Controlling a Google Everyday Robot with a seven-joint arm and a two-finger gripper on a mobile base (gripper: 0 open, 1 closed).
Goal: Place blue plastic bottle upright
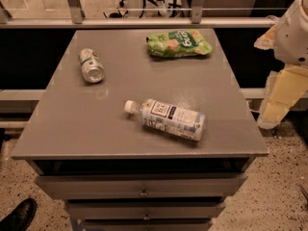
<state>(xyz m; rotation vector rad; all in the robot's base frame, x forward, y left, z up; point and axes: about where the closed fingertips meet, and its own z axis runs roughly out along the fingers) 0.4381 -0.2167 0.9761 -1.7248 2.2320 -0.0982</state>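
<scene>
The blue plastic bottle (168,118) lies on its side near the front middle of the grey table top (72,129). Its white cap points left and its pale blue-and-white label with a dark panel faces up. My gripper (275,110) hangs off the table's right edge, beside and to the right of the bottle, well apart from it. The white arm rises above it at the upper right. Nothing is in the gripper's hold that I can see.
A silver drink can with a green band (91,65) lies on its side at the back left. A green snack bag (178,43) lies at the back middle. Drawers (144,186) sit below the top. A railing runs behind. A black shoe (17,215) is at the lower left.
</scene>
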